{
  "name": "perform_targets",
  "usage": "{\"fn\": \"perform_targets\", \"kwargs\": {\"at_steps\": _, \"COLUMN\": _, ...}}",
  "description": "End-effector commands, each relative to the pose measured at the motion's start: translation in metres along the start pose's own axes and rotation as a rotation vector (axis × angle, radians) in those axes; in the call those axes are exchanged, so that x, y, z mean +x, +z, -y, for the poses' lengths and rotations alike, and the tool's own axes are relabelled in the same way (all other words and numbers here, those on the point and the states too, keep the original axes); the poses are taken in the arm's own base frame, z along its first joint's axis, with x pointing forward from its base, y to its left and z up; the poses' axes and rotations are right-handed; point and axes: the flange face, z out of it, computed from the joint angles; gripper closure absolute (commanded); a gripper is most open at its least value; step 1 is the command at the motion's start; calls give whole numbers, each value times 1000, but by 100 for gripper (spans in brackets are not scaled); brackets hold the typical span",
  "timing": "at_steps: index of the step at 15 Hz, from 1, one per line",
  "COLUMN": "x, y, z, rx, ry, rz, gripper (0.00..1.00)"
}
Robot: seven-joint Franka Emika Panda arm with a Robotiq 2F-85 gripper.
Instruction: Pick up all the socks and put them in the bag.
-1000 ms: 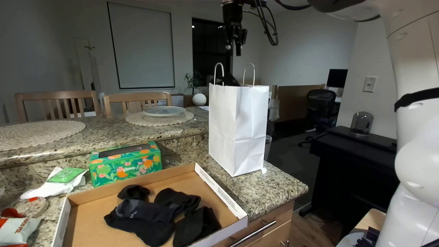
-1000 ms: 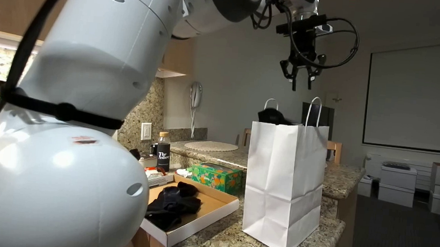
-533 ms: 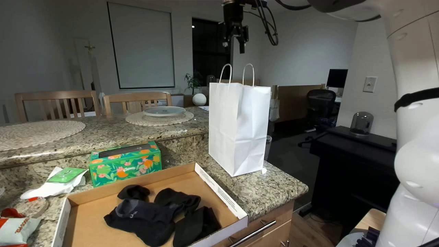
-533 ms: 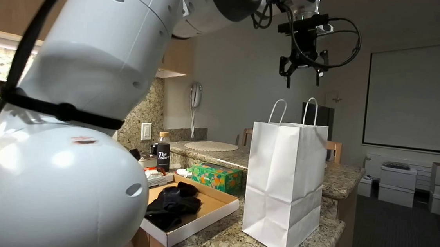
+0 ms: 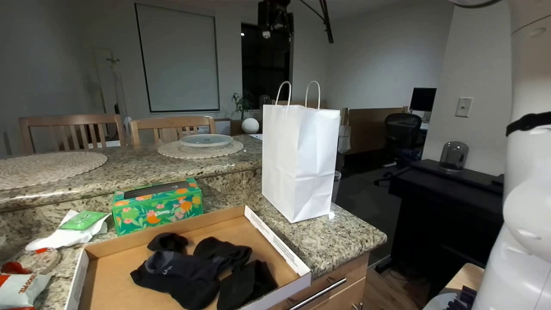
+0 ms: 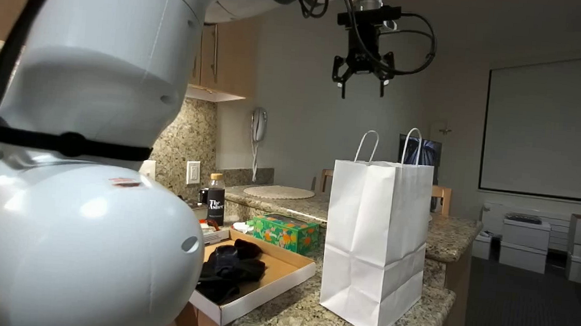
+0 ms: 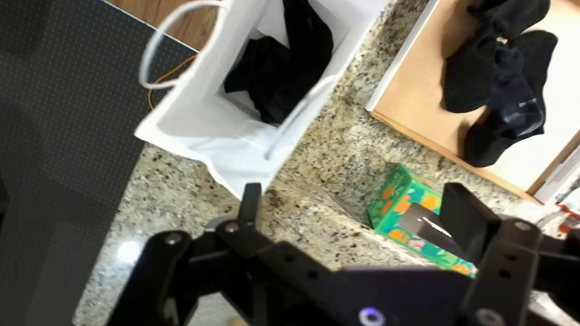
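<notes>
The white paper bag stands upright on the granite counter, its two handles up. Down inside it, the wrist view shows black socks in a heap; how many cannot be told. Several more dark socks lie bunched together in the shallow cardboard tray, and the wrist view has these socks at its upper right. High above the bag, slightly toward the tray's side, hangs my gripper. Its fingers are spread wide with nothing between them, as the wrist view also shows.
A green floral tissue box sits behind the tray, against the raised counter ledge. Left of it are a white napkin with a green packet and a snack bag. A bottle stands farther back. The bag is close to the counter's end.
A black sock showing at the bag's mouth one second ago has dropped inside. The gripper's fingers have spread wider, and the gripper has risen and shifted left in both exterior views.
</notes>
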Motion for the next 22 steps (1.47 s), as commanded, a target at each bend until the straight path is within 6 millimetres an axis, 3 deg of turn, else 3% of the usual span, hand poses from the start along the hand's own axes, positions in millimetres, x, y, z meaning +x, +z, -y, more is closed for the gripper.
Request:
{"fn": "perform_targets", "kwargs": {"at_steps": 1, "x": -3, "y": 5, "z": 83, "rx": -14, "ry": -140, "rz": -32, "gripper": 0}}
{"fn": "perform_targets", "kwargs": {"at_steps": 5, "x": 17, "y": 43, "z": 166, "rx": 19, "ry": -150, "rz": -109, "gripper": 0}}
{"fn": "perform_targets", "kwargs": {"at_steps": 8, "x": 31, "y": 80, "z": 212, "rx": 84, "ry": -54, "rz": -216, "gripper": 0}}
{"fn": "perform_targets", "kwargs": {"at_steps": 11, "x": 38, "y": 140, "z": 257, "rx": 114, "ry": 8, "rz": -260, "gripper": 0}}
{"fn": "perform_targets", "kwargs": {"at_steps": 15, "x": 26, "y": 216, "z": 310, "rx": 101, "ry": 74, "rz": -251, "gripper": 0}}
{"fn": "perform_targets", "kwargs": {"at_steps": 16, "x": 43, "y": 198, "z": 301, "rx": 117, "ry": 36, "rz": -238, "gripper": 0}}
{"fn": "perform_targets", "kwargs": {"at_steps": 18, "x": 40, "y": 211, "z": 311, "rx": 119, "ry": 31, "rz": -223, "gripper": 0}}
{"fn": "perform_targets", "kwargs": {"at_steps": 22, "x": 45, "y": 199, "z": 303, "rx": 121, "ry": 45, "rz": -245, "gripper": 0}}
